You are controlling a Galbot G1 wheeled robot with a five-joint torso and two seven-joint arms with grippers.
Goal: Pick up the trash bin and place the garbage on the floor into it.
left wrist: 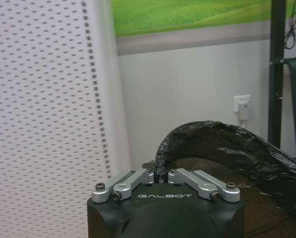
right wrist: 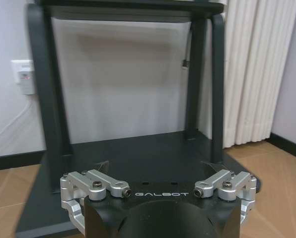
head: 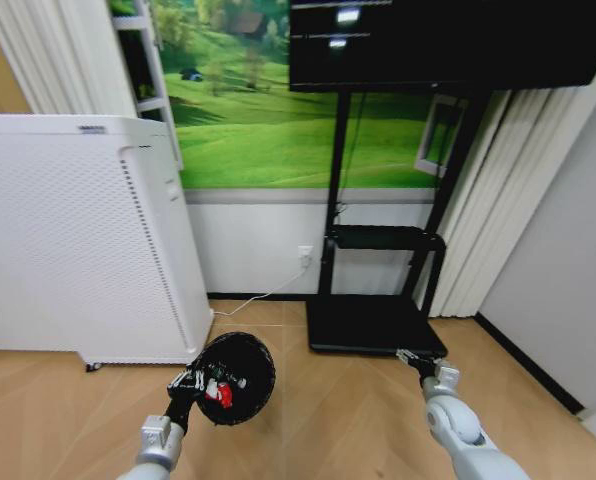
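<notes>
So the trash bin [head: 235, 378] is off the floor, held up by the left gripper [head: 190, 381], which is clamped shut on the near rim. In the left wrist view you can see both fingers [left wrist: 138, 177] pinched together right on the black liner [left wrist: 247, 148] where it folds over the edge. The bin is tilted so its mouth faces up toward the head camera. Inside there's a red-and-white crushed piece [head: 219, 393] plus something small and greenish just above it, too small for me to say what exactly. The mesh wall shows brownish through the liner in the wrist shot.

The bin hangs just in front of the lower corner of the big white perforated appliance [head: 78, 240], close but not touching from what I can see. To its right sits the black base plate [head: 373, 325] of the TV stand, with a strip of bare wood floor [head: 318, 400] between the two.

The right gripper [head: 410, 357] hovers low by the front edge of that base plate, fingers spread wide, holding nothing; the right wrist view looks straight in at the stand's legs. A white cable runs along the floor to the wall socket [head: 305, 255], and pleated curtains [head: 498, 200] close off the right side.
</notes>
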